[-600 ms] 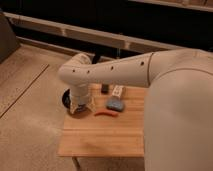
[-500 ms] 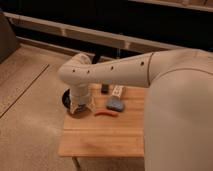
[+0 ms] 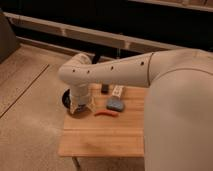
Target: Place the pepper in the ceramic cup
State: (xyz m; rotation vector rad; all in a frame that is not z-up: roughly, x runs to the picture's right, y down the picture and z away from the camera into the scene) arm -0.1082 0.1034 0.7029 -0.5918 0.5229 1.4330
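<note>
The pepper (image 3: 106,113) is a slender red chili lying flat on the wooden table (image 3: 105,137), near its middle. The ceramic cup (image 3: 118,91) is small and whitish and stands at the table's back edge, right of a small dark block (image 3: 105,88). My gripper (image 3: 81,107) hangs from the white arm over the table's left back corner, just left of the pepper and apart from it. It holds nothing that I can see.
A blue-grey pad (image 3: 115,104) lies between the pepper and the cup. A wide dark bowl (image 3: 67,98) sits at the table's left back corner, mostly hidden behind the wrist. My white arm fills the right side. Speckled floor surrounds the table.
</note>
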